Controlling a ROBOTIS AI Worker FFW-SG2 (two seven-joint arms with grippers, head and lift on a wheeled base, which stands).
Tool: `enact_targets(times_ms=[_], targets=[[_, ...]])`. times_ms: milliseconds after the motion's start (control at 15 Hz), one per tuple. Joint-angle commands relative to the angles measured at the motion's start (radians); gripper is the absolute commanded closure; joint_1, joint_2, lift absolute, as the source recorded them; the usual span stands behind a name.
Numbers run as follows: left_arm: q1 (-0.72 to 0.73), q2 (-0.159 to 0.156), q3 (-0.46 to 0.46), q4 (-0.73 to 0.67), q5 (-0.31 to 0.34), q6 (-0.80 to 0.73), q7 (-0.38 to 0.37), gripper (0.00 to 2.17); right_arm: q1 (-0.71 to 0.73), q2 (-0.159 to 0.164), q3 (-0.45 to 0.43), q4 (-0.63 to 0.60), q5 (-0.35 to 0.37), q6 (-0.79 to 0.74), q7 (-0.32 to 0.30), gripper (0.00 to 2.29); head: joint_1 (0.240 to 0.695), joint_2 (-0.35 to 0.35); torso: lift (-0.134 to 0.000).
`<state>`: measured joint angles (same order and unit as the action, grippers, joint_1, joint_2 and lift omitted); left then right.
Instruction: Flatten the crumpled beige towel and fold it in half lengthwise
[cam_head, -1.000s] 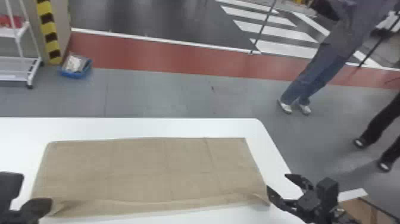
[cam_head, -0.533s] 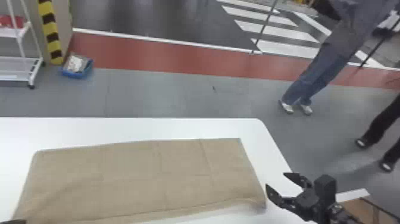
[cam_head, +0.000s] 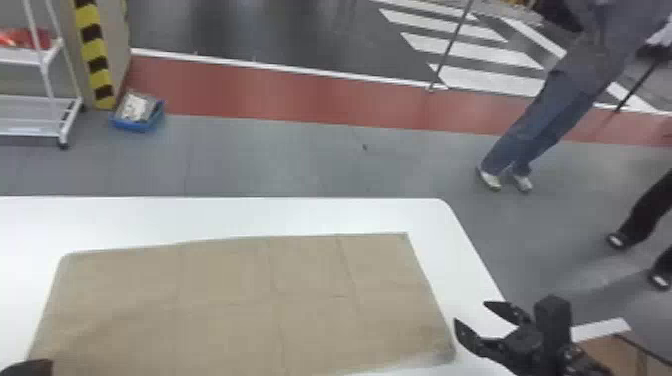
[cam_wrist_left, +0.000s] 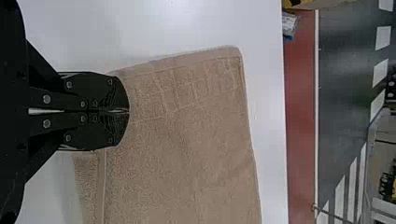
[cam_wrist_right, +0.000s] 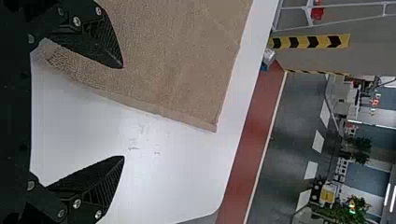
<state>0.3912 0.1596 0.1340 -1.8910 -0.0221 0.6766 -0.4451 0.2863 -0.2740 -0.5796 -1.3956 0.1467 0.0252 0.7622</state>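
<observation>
Gently tauten the towel (cam_head: 240, 305) from its near-left corner, left gripper (cam_wrist_left: 129, 111) pinching it, right gripper (cam_wrist_right: 123, 112) spread beside it.

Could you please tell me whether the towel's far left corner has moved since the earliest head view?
Yes, the towel's corner lies farther from the table's far edge, nearer the robot, and slightly farther left.

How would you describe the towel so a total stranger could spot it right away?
Find the white table before the robot. Spread across it, just left of the open right gripper, lies the towel, wide and roughly rectangular. It is beige with faint creases, unlike the plain white tabletop and black gripper.
</observation>
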Motion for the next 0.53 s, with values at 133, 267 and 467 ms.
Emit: enact_targets(times_ms=[133,267,467], targets=[[0.055,0.000,0.064,-0.069,0.033,-0.005,-0.003,1.76,0.004,-0.002,-0.006,-0.005,-0.001,0.014,0.003,0.22,0.695,-0.333,0.000],[0.058,-0.002,0.090,-0.080,0.024,-0.002,0.032,1.70,0.007,-0.002,-0.012,-0.022,-0.010,0.029,0.009,0.22,0.695,-0.317,0.000],[0.075,-0.002,0.137,-0.102,0.044,-0.002,0.005,1.44,0.005,-0.002,-0.016,-0.026,-0.013,0.048,0.008,0.22,0.695,-0.287,0.000]])
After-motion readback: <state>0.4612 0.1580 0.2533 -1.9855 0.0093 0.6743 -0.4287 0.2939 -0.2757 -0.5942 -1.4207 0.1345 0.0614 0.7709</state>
